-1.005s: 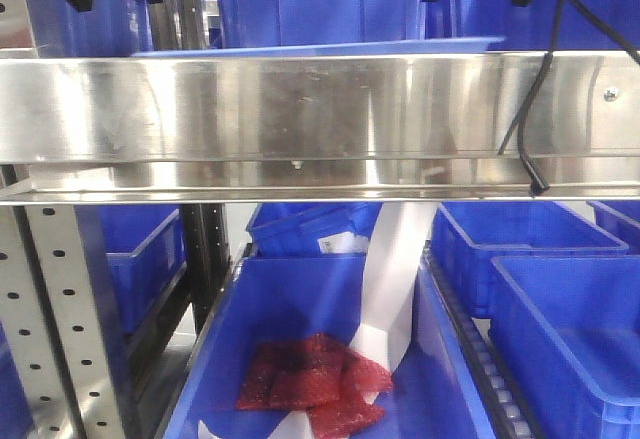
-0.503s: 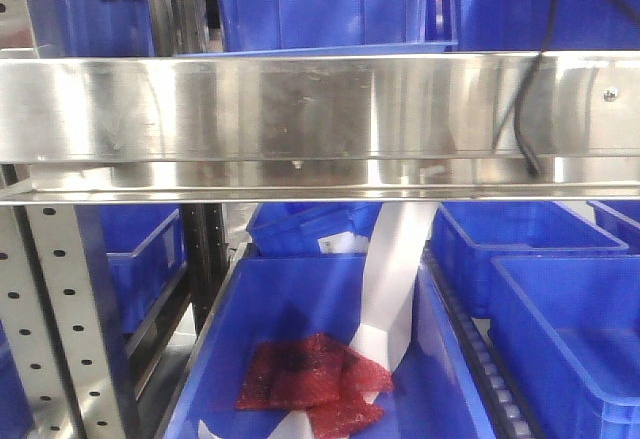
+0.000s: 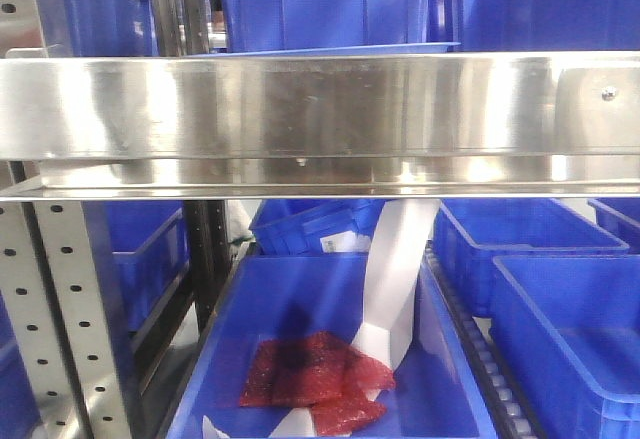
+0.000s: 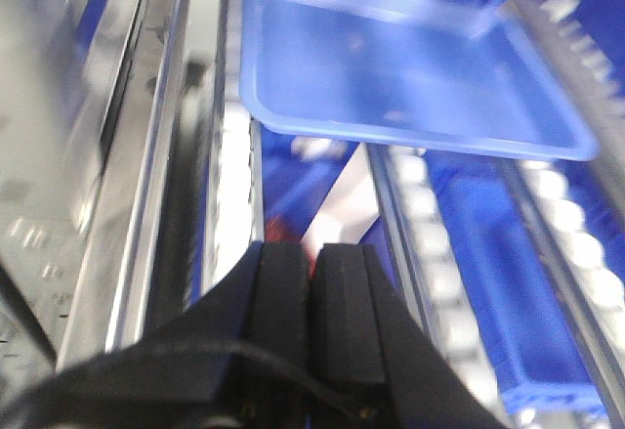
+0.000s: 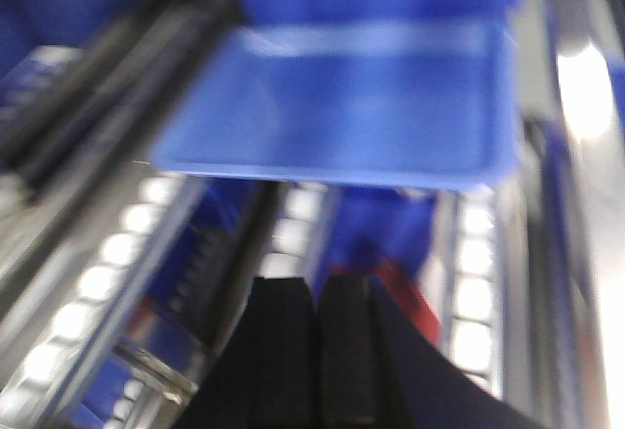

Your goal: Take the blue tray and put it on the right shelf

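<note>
- You are facing a stainless-steel rack stocked with deep dark-blue plastic bins (image 3: 318,1) on more than one level, with perforated metal uprights (image 3: 62,309) on the left of the front view.
- Nearest to you in the left wrist view, the left gripper (image 4: 313,302) has its two black pads pressed flat together with nothing between them.
- Nearest in the right wrist view, the right gripper (image 5: 314,351) looks the same, its pads together and empty, though that picture is blurred, so take it as likely rather than sure.
- Neither gripper shows in the front view.
- Just beyond both sets of pads run the shelf's roller tracks (image 4: 232,185) and metal rails.
- Below the tracks, in the front view, you see a large dark-blue bin (image 3: 300,299) holding a crumpled red mesh bag (image 3: 312,379) and a white paper strip (image 3: 392,279) hanging down into it.
- Farther on, the wide shallow light-blue plastic tray (image 4: 391,67) lies flat on the right shelf (image 3: 320,109), well apart from both grippers and touched by neither.
- In the front view only a thin blue edge of that tray shows above the shelf's broad reflective front beam.
- Behind the tray stand more of the dark-blue bins.
</note>
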Controlling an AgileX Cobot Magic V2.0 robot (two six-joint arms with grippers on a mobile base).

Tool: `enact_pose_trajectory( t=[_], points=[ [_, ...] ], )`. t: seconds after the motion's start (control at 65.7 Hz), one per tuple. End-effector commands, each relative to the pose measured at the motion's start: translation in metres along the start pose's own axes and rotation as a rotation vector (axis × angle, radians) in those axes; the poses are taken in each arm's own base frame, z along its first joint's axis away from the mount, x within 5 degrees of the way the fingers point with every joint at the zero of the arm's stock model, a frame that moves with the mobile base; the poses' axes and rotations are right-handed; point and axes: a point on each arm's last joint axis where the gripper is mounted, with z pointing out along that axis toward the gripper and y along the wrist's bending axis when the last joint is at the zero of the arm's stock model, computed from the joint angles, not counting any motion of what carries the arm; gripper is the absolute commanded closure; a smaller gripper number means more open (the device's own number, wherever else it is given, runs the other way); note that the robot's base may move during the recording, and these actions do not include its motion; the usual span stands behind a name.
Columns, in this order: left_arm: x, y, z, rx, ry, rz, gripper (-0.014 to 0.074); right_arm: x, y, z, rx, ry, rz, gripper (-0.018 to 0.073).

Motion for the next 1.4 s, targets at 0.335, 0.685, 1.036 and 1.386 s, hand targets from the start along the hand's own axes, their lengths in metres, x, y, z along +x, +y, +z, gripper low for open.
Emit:
enact_pose_trajectory(
  t=[0.335,0.685,1.036,1.386],
  points=[
    [0.091,0.030,-0.088,0.232,-0.444,0.142,0.0645,0.103,-0.030,-0.097,-0.255,-0.476,-0.194,0.0505],
    [0.144,0.053,-0.123,0.258,-0.534,0.141,0.0645,0.156,-0.054,-0.145,-0.271,-0.556,-0.190,0.0505],
    [0.146,0.053,-0.122,0.257,-0.531,0.141,0.0645,0.157,-0.054,-0.145,-0.270,-0.556,-0.190,0.0505],
    [0.146,0.053,-0.122,0.257,-0.531,0.141,0.0645,0.172,-0.071,-0.142,-0.144,-0.558,-0.212,0.0505]
  ],
)
